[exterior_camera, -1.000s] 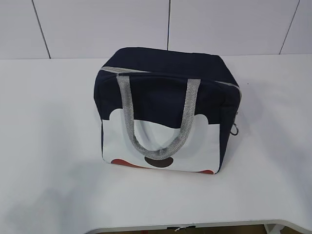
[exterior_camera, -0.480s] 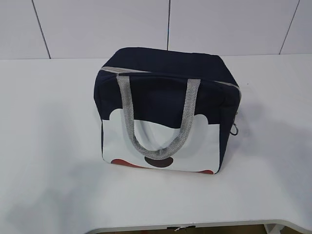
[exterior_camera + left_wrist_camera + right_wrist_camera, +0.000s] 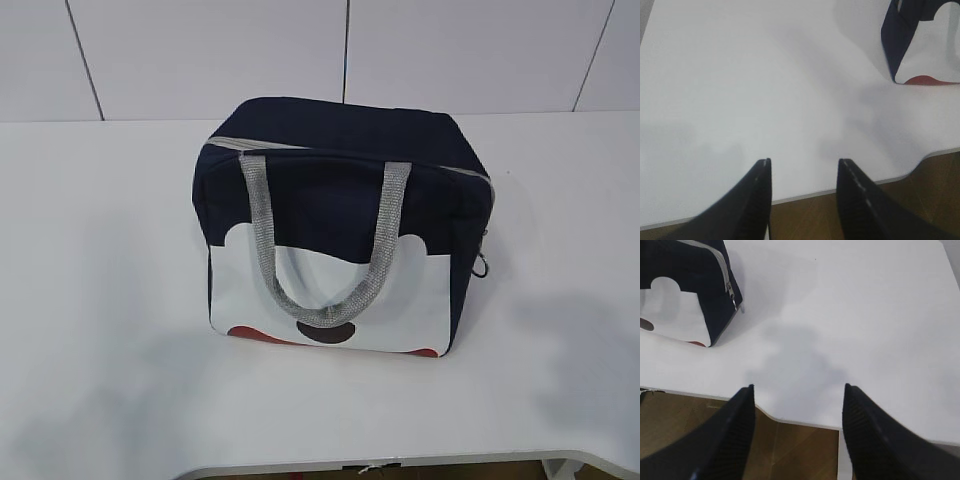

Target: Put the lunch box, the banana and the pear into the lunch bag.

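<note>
Boxy fabric lunch bag (image 3: 340, 200) upright mid-counter, both end effectors apart and empty.

The navy cloth bag stands on the smooth white counter (image 3: 100, 300), long axis left to right, white-red-black panel facing the camera, woven grey handles (image 3: 320, 300) drooping over it, grey zipper (image 3: 725, 275) along the top edge. Left end effector (image 3: 802, 165) and right end effector (image 3: 797, 387) hover over the counter's near edge, tapered black fingers spread.

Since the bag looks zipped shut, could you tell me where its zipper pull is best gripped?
Grip the small ring pull hanging at the lunch bag's right end, coming from the right side with the right gripper: it dangles free of the fabric, and the zipper ends there.
</note>
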Robot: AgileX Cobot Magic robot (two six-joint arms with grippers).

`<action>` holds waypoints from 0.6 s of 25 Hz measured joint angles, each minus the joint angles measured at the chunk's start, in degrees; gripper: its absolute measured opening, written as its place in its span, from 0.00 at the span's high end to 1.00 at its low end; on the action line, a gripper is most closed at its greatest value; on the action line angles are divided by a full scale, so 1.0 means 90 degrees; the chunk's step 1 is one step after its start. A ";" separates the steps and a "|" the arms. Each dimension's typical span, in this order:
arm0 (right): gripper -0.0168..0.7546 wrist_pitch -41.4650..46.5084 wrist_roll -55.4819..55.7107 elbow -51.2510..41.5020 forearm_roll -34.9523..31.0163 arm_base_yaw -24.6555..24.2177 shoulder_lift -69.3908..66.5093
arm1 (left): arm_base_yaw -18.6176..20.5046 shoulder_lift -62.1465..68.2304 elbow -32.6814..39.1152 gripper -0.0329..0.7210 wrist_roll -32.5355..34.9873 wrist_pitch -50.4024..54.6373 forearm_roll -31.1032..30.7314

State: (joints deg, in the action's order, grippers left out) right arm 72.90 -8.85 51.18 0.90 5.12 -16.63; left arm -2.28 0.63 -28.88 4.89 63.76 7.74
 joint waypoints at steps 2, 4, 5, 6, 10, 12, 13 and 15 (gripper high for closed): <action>0.38 0.0000 0.0107 -0.0338 0.0000 0.0000 0.0294 | 0.0000 0.0000 0.0000 0.55 0.0000 0.0000 0.0000; 0.38 -0.0074 0.0198 -0.0660 0.0000 0.0000 0.0536 | 0.0000 0.0000 0.0000 0.55 0.0000 0.0000 0.0000; 0.38 -0.0124 0.0222 -0.0831 0.0000 0.0000 0.0654 | 0.0000 0.0000 0.0000 0.55 0.0000 0.0000 0.0000; 0.38 -0.0173 0.0239 -0.0998 0.0000 0.0000 0.0743 | 0.0000 0.0000 0.0000 0.55 0.0000 0.0000 0.0000; 0.38 -0.0432 0.0263 -0.1586 0.0000 0.0000 0.1081 | 0.0000 0.0000 0.0000 0.55 0.0000 0.0000 0.0000; 0.38 -0.0593 0.0263 -0.1831 0.0000 0.0000 0.1211 | 0.0000 0.0000 0.0000 0.55 0.0000 0.0000 0.0000; 0.38 -0.0681 0.0263 -0.1964 0.0000 0.0000 0.1245 | 0.0000 0.0000 0.0000 0.55 0.0000 0.0000 0.0000; 0.38 -0.0778 0.0266 -0.2203 0.0000 0.0000 0.1324 | 0.0000 0.0000 0.0000 0.55 0.0000 0.0000 0.0000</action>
State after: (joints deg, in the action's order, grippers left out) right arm 65.90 -6.46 31.35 0.90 5.12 -4.71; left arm -2.28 0.63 -28.88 4.89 63.76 7.74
